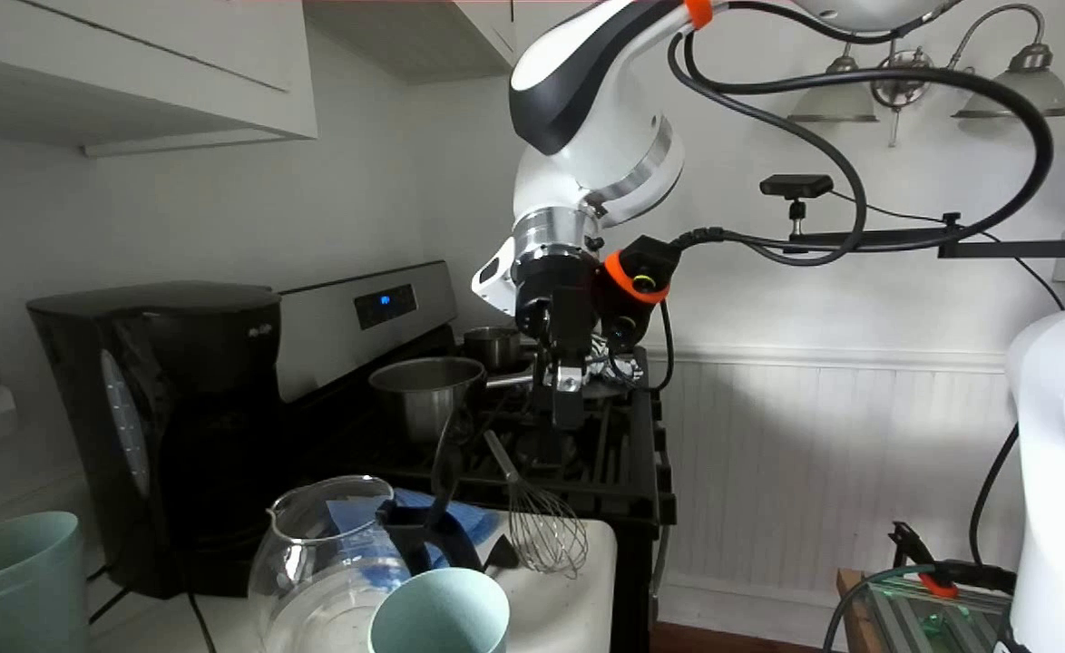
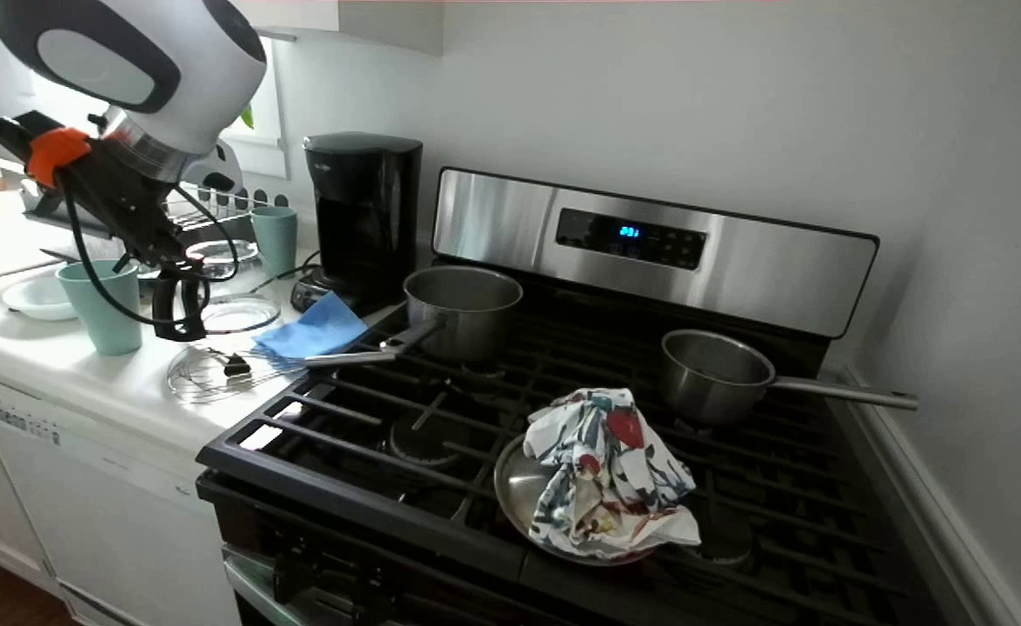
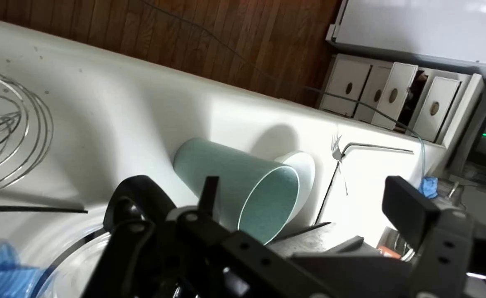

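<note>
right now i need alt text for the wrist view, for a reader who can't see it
An open, empty end effector spans the bottom, with a pale green cup and a white bowl beyond it on a white countertop. At the left are a wire whisk, a glass carafe and a blue cloth; wooden floor shows at the top.

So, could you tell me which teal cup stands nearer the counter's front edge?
The cup beside the white bowl; the other cup stands farther back, near the coffee maker.

My gripper (image 3: pixel 307 196): black. Cup (image 3: pixel 243 176): pale blue-green. Cloth (image 3: pixel 5 279): blue, lighter stripes. Towel (image 2: pixel 597 474): white, red-and-teal floral. Coffee maker (image 2: pixel 363 204): black. Whisk (image 1: pixel 546 528): silver.
</note>
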`<state>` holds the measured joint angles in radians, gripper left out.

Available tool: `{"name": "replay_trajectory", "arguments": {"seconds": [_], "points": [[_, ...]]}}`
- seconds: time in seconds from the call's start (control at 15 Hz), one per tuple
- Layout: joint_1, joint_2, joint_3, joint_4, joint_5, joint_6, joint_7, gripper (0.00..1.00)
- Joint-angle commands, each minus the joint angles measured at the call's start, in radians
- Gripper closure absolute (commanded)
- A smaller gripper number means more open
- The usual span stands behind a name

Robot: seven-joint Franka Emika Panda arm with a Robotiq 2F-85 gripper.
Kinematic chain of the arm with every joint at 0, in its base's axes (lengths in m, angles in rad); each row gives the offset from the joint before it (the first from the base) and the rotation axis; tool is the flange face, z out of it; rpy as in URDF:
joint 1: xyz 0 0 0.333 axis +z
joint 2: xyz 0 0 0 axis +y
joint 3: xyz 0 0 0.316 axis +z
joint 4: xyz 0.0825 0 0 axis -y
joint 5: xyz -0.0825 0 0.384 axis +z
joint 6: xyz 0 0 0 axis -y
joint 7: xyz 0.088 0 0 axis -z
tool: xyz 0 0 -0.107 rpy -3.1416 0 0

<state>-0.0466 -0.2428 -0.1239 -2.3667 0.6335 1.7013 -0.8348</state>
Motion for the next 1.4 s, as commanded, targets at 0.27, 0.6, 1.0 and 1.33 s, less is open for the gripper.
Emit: {"name": "replay_trajectory", "arguments": {"seconds": [0.27, 0.6, 1.0, 1.33], "points": [[0.046, 0.015, 0.073, -0.103, 0.089, 0.189, 0.114, 0.00], [0.075, 0.033, 0.096, -0.155, 0.191, 0.350, 0.155, 0.00], [0.094, 0.054, 0.122, -0.182, 0.335, 0.446, 0.185, 0.00], [0.098, 0.085, 0.137, -0.182, 0.388, 0.498, 0.226, 0.00]]}}
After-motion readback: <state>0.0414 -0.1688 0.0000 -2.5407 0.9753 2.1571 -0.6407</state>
